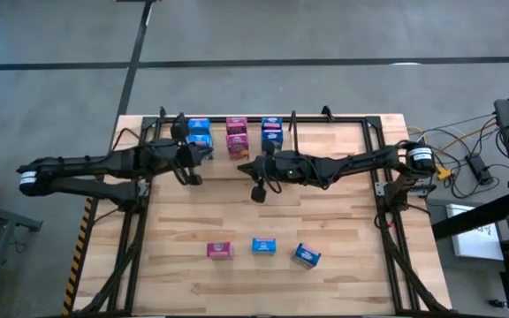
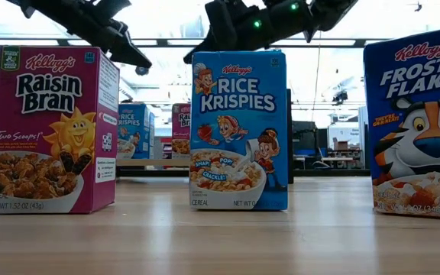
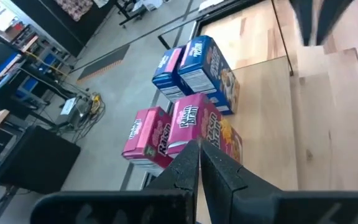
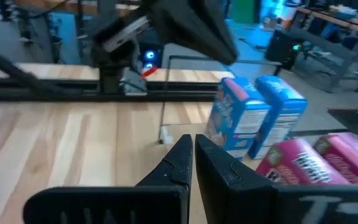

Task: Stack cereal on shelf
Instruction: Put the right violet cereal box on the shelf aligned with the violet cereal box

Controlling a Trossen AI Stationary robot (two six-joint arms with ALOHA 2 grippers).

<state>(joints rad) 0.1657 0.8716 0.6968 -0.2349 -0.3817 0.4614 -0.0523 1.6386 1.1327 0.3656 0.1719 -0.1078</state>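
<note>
Up at the far edge of the table [image 1: 263,221] six cereal boxes stand in three pairs within the black rod shelf [image 1: 343,120]: a blue pair [image 1: 199,134] on the left, a pink pair [image 1: 236,135] in the middle, another blue pair [image 1: 271,132] just right of it; each pair looks to be one box behind another, touching or nearly so. Three more boxes stand in a loose row near the front edge, well apart from the shelf: a pink Raisin Bran box [image 2: 50,128] on the left, a blue Rice Krispies box [image 2: 239,130] in the centre, a blue Frosted Flakes box [image 2: 417,122] on the right, turned slightly askew; none touches its neighbour.

Both arms reach inward over the table's back half; the left gripper [image 1: 190,175] hangs just in front of the left blue pair, its fingers [image 3: 185,165] pressed together with nothing between them; the right gripper [image 1: 258,191] hangs near the middle, in front of the pink and right blue pairs, its fingers [image 4: 180,158] likewise closed on nothing. From the front, both hover well above the front row.
</note>
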